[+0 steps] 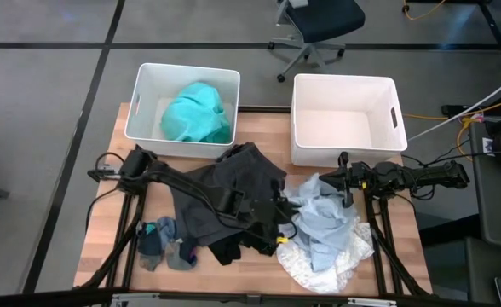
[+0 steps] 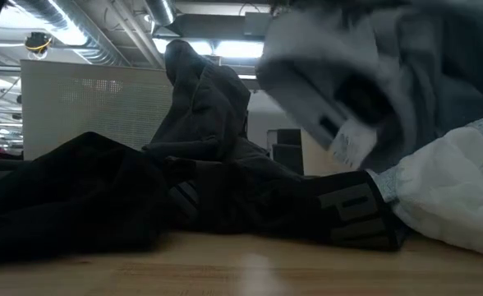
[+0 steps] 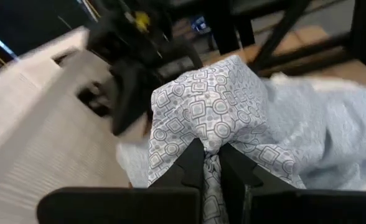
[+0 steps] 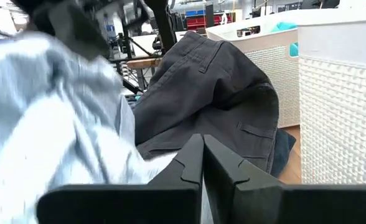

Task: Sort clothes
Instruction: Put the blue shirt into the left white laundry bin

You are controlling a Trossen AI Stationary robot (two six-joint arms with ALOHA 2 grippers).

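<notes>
Well above the table [image 1: 106, 247], I see my left hand [image 3: 211, 163] pinching the pale blue garment [image 3: 233, 118], while my right hand [image 4: 203, 163], fingers together and empty, hovers just beyond it.

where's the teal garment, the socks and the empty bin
teal garment [image 1: 198, 112]: high view, middle of the bunched cloth in the left bin.
socks [image 1: 165, 242]: high view, middle of the small heap near the table's front left.
empty bin [image 1: 344, 130]: high view, bare floor.
</notes>
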